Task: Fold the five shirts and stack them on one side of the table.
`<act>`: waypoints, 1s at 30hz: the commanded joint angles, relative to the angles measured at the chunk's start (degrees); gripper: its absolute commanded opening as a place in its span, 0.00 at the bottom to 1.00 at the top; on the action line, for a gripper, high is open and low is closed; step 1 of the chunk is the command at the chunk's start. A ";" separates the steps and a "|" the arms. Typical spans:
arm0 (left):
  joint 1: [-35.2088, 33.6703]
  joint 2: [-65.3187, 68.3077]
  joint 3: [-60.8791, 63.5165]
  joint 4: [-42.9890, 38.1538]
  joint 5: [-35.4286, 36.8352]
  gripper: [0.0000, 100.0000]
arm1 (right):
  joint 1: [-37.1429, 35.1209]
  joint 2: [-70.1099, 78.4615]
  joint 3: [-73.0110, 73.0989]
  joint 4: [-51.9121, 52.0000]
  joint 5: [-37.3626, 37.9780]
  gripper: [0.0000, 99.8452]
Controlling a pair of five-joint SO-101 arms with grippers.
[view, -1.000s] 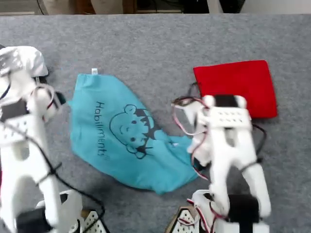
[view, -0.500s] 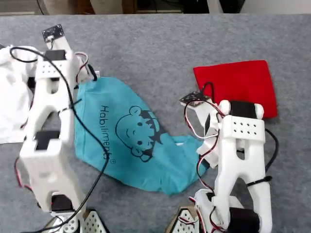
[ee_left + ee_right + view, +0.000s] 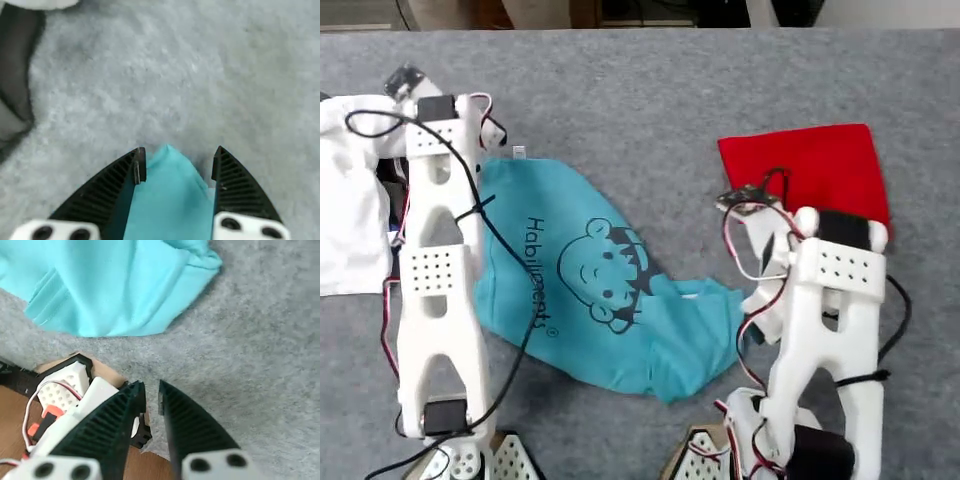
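left gripper open over teal shirt corner, right gripper closed and empty

left gripper (image 3: 177, 161) is spread wide, its jaws straddling one corner of the teal shirt (image 3: 620, 340) (cloth sits between them, not pinched). right gripper (image 3: 151, 390) has its jaws almost together with nothing in them, over the grey table (image 3: 650, 90) near the teal shirt's edge. teal shirt lies unfolded, print up, rumpled along the edge nearest the right arm. red shirt (image 3: 810, 175) is folded, on the right arm's side of the teal shirt and apart from it. white shirt (image 3: 355, 230) lies fairly flat just beside the teal shirt on the left arm's side, partly behind that arm.
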 commanded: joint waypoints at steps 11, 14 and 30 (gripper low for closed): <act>-0.35 6.11 -10.11 3.16 2.11 0.20 | 4.97 -1.63 -4.70 -0.62 0.53 0.06; 0.44 6.11 -10.11 3.52 2.11 0.20 | 4.97 -1.63 -4.44 -0.62 0.53 0.06; 2.29 6.20 -10.11 5.63 -2.02 0.10 | 4.97 -1.63 -4.70 -0.97 0.62 0.06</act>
